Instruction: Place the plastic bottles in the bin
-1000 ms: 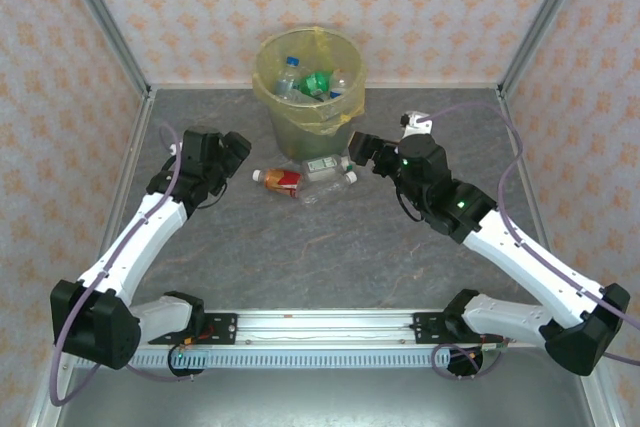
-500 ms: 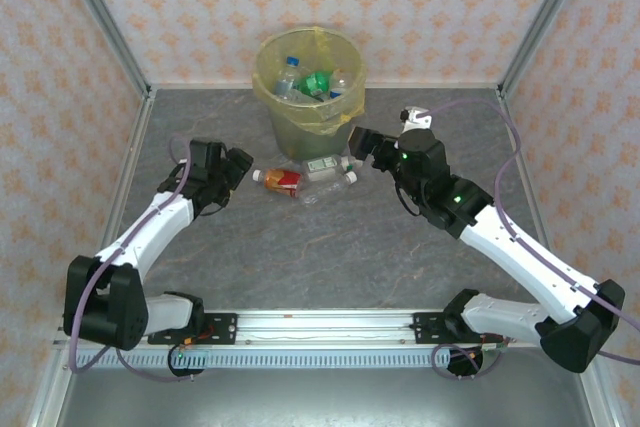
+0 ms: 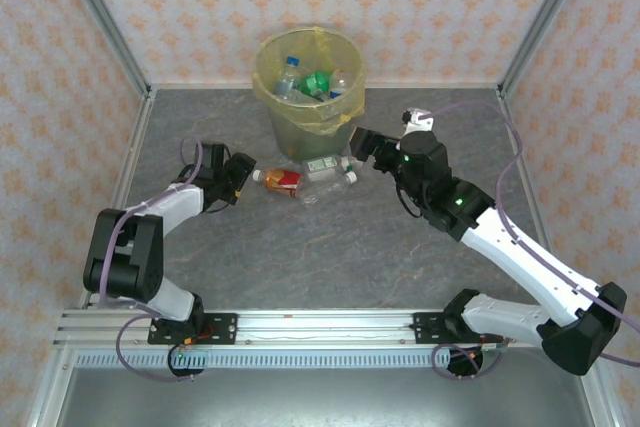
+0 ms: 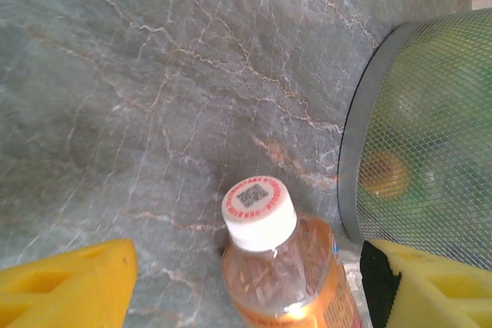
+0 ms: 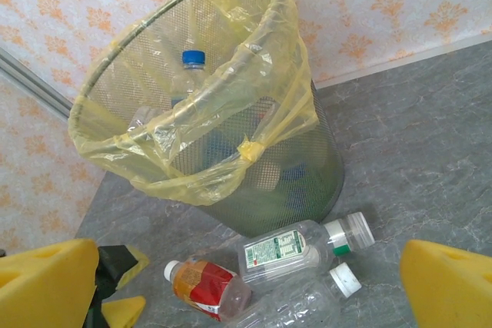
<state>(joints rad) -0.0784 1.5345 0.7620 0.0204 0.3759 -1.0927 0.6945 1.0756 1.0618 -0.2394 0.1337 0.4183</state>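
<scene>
Three plastic bottles lie on the table in front of the bin, which holds several more. A red-orange labelled bottle points its white cap at my left gripper. That gripper is open, with its yellow pads just short of the bottle's cap and a gap on each side. A clear bottle with a white-green label and a crumpled clear bottle lie beside it. My right gripper hovers open above them, holding nothing.
The bin's mesh wall stands close on the right of the left gripper. Its yellow bag liner hangs over the rim. Patterned walls and metal frame posts enclose the grey marble table.
My left arm has swung in low toward the red-orange bottle, and its jaws have narrowed a little. The right gripper has barely shifted. The bottles have not moved.
</scene>
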